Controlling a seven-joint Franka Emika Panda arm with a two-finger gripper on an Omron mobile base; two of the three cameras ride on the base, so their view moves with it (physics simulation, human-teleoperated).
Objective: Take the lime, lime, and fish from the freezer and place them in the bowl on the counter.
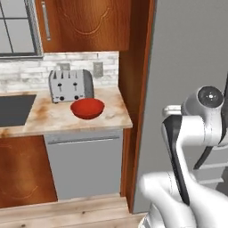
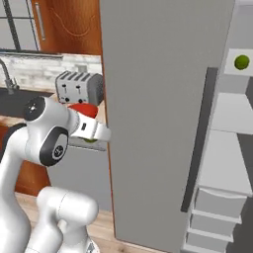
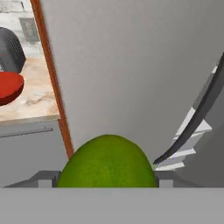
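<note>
Round, pebbled green lime [image 3: 107,162] in gripper [image 3: 107,177]

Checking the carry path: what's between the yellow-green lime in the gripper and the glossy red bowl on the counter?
In the hand view, past the yellow-green lime, the brown wooden panel edge and bare beige marbled counter lie before the glossy red bowl.

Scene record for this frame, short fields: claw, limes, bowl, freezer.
claw: closed on a lime, facing the grey freezer door
second lime: on an upper freezer shelf
bowl: red, no lime or fish seen in it, on the counter by the toaster
freezer: door open, inner shelves showing
fish: not seen
</note>
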